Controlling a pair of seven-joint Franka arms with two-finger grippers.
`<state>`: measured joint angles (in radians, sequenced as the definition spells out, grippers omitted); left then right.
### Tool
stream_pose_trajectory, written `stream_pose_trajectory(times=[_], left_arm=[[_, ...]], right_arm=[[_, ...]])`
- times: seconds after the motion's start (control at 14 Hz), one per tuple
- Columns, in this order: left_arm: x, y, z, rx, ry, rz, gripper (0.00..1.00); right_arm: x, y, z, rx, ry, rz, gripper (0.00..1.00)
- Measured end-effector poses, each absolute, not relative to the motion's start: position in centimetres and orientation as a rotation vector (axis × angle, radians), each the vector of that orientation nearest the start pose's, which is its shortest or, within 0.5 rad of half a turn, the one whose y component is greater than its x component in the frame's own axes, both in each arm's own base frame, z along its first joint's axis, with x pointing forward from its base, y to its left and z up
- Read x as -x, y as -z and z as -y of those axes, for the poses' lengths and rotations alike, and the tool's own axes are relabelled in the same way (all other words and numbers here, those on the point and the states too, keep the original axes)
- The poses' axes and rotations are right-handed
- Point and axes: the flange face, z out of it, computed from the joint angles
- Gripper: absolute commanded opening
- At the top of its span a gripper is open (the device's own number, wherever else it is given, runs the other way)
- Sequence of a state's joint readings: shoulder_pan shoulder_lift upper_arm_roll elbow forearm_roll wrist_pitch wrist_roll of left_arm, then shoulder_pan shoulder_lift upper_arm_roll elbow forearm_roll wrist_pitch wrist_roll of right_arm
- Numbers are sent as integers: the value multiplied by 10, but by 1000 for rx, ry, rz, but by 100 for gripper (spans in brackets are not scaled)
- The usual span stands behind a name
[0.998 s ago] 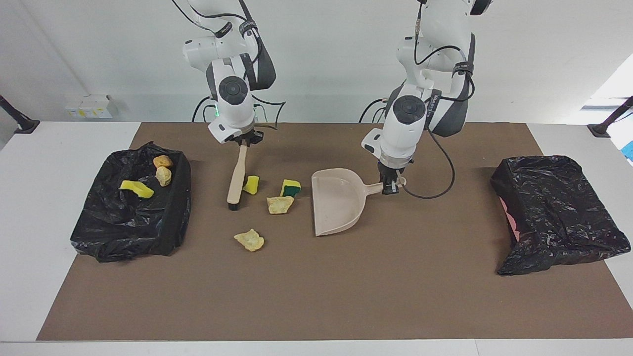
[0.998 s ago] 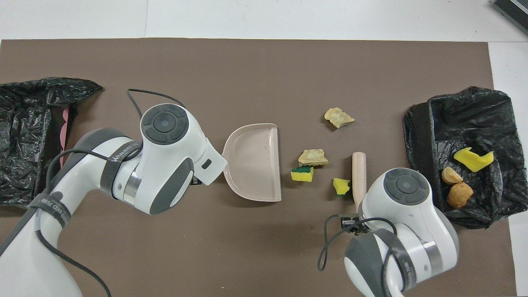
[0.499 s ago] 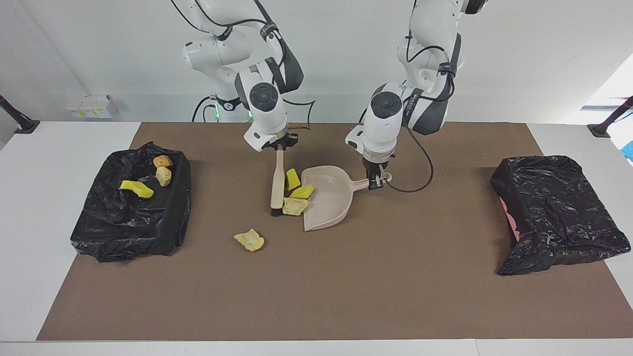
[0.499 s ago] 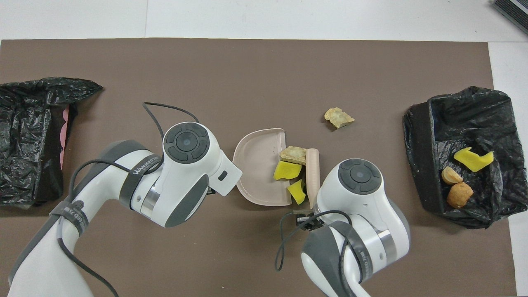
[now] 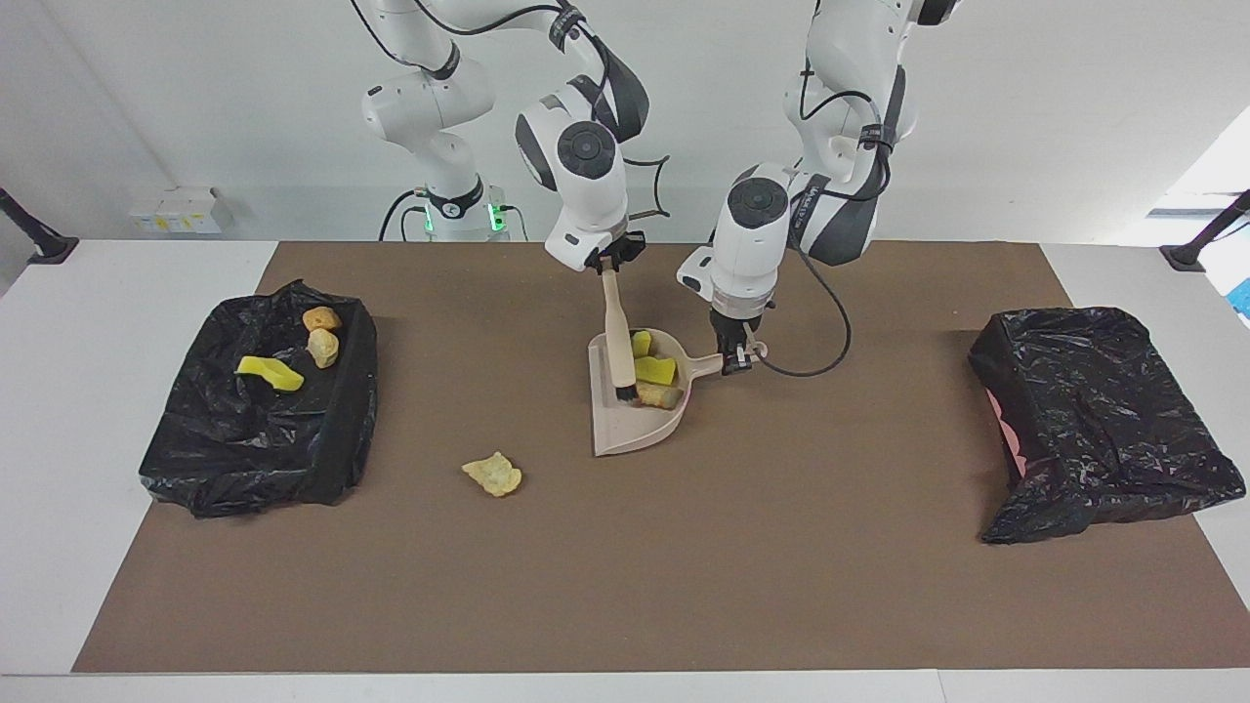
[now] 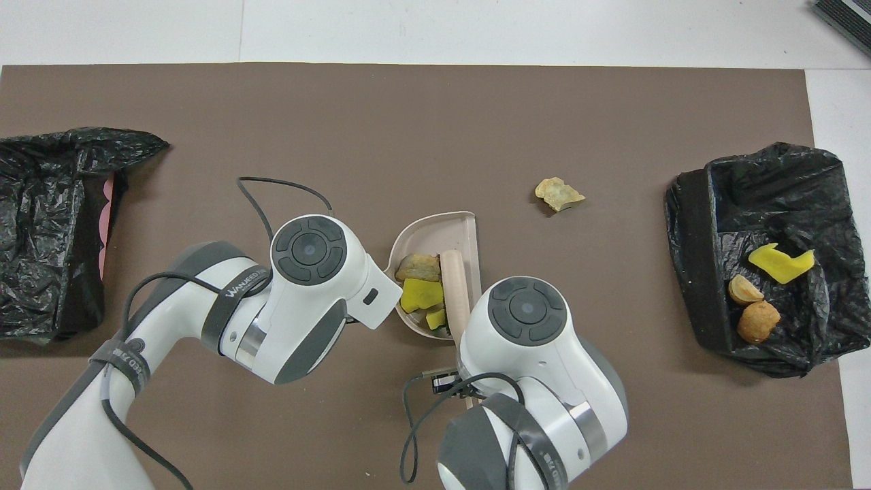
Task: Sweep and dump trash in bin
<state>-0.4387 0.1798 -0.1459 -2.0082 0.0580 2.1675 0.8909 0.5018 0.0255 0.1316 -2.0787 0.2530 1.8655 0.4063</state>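
Trash split three ways: three scraps sit in the dustpan (image 5: 635, 415) mid-counter — two yellow sponge bits (image 5: 654, 370) and a tan bread lump (image 5: 659, 395). One tan scrap (image 5: 493, 474) lies loose on the brown mat (image 5: 625, 586), farther from the robots than the dustpan and toward the right arm's end of the counter. Three more pieces (image 5: 283, 351), one yellow and two orange-tan, are in the black-lined bin (image 5: 259, 430) at the right arm's end. Right gripper (image 5: 607, 262) is closed on the top of the brush (image 5: 619, 342) handle; the brush leans with its bristle end down inside the dustpan, touching the scraps. Left gripper (image 5: 739, 359) is clamped on the dustpan handle, pan resting on the mat with its open edge facing the right arm's end. In the overhead view the left arm body covers the pan's handle; most of the pan, the scraps and the brush in it show. Second black-bagged bin (image 5: 1099, 420) sits at the left arm's end of the counter, well apart from everything else.
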Motion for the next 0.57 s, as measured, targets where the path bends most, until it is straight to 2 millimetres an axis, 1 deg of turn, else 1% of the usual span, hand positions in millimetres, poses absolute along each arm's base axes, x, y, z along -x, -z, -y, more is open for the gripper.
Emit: stream_pose_trajectory(times=[0.14,0.21,0.43,0.57], left_arm=[[-490,-366,318,2277,-26,-2136,0],[-491,-366,318,2276,-14,-2135,0],[-499,-367,308,2295,22,-2108,0],[-503,-366,302,2308,28,-2092,0]], right_arm=[[-428,-399,-318,3037,-464,178,0],[-440,-399,-310,3069,-438,178,0],[-471,-393,-281,3181,-376,202,0],[-491,-394,-258,3255,-320,263,0]])
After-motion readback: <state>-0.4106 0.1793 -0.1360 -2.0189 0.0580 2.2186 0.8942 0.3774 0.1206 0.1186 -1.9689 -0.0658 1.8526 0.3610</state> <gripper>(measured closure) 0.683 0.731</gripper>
